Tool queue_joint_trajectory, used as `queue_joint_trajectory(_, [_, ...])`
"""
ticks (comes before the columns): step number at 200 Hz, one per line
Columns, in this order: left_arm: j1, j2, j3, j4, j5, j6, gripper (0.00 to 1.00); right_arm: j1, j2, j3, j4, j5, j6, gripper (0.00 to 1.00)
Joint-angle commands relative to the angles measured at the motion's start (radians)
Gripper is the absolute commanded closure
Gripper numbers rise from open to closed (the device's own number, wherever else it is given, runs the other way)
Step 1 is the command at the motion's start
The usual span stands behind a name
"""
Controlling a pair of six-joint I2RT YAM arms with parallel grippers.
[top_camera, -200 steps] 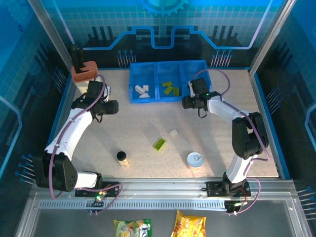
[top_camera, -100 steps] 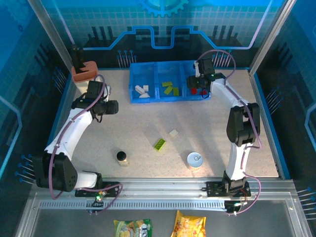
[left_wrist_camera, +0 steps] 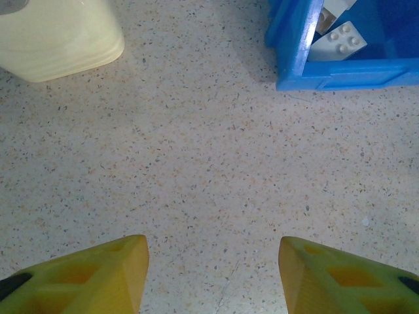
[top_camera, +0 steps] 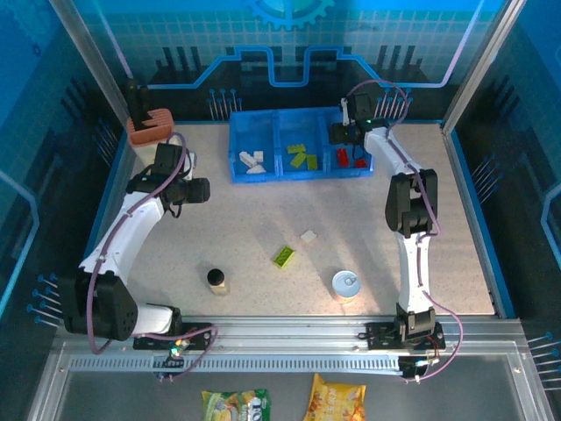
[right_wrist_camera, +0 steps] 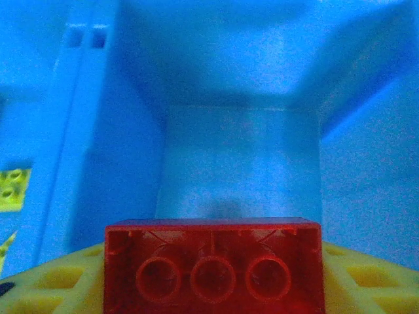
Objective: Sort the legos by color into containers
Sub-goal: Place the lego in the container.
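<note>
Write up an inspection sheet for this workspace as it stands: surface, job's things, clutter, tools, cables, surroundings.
Surface: speckled table, no spills seen.
Job's things: blue bin tray holds white bricks in its left compartment, green bricks in the middle and red bricks on the right. A loose green brick and a loose white brick lie on the table.
Clutter: tin can, small bottle, tan holder.
Tools: left tool open and empty over bare table. Right tool shut on a red brick above the right compartment.
Cables: purple cables loop along both arms.
Surroundings: blue-lit walls; two snack packets in front of the rail.
</note>
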Motion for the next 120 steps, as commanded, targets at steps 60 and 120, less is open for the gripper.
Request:
queue_joint_trajectory(60, [0.010, -0.007, -0.017, 0.009, 0.013, -0.009, 0.44, -0.032, 0.201, 0.196, -0.065, -0.028, -0.008, 0.63])
queue_joint_trajectory(120, [0.010, -0.007, -0.016, 0.008, 0.009, -0.007, 0.44, -0.041, 0.226, 0.241, -0.104, -0.019, -0.005, 0.39])
